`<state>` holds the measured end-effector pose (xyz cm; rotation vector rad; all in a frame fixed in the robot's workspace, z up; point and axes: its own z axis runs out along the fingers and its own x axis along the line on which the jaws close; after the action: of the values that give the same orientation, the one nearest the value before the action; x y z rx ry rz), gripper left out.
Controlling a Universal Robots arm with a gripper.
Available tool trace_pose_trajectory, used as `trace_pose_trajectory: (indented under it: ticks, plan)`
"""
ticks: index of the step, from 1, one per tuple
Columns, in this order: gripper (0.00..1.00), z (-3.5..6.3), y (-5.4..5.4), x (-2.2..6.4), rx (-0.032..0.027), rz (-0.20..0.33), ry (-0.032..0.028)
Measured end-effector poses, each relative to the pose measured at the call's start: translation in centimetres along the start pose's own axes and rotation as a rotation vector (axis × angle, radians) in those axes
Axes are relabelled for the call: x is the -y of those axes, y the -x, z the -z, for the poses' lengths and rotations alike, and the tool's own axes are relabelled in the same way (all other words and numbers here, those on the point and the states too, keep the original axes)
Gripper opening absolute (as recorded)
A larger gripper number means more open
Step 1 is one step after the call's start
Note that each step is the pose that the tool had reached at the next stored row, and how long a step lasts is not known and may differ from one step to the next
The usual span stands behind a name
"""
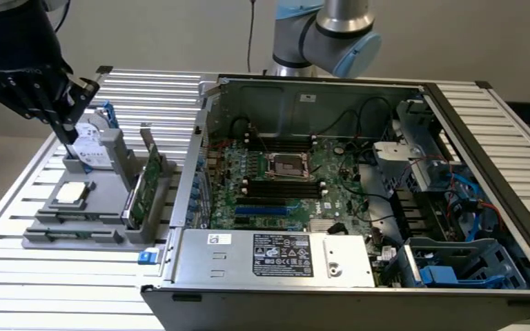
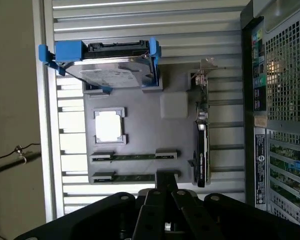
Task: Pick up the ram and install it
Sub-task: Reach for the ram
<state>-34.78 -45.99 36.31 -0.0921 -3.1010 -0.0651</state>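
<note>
End effector (image 2: pixel 165 183), pinched closed and empty, well above the gray tray (image 2: pixel 145 131).

A grey holder (image 2: pixel 140 112) sits on the slatted tabletop (image 2: pixel 140 15), beside a computer case (image 2: pixel 282 100). It carries a hard drive (image 2: pixel 110 72) with blue handles, a square processor (image 2: pixel 109 125), a wide green card (image 2: pixel 202 150) on edge, and two narrow sticks in parallel slots: the far ram (image 2: pixel 135 156) and the near ram (image 2: pixel 135 177). The gripper (image 2: pixel 166 177) hangs with its fingers (image 2: pixel 162 187) pressed together, their tip well above the holder.
</note>
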Motion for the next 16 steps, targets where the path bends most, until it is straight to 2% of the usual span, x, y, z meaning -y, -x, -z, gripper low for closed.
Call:
trace_pose_trajectory:
  ticks: [9,16]
  plan:
    - [0.11,-0.64,-0.7,1.66,-0.0009,0.012,0.0009]
    - [0.11,-1.84,-0.9,2.35,-0.0064,0.034,0.0017]
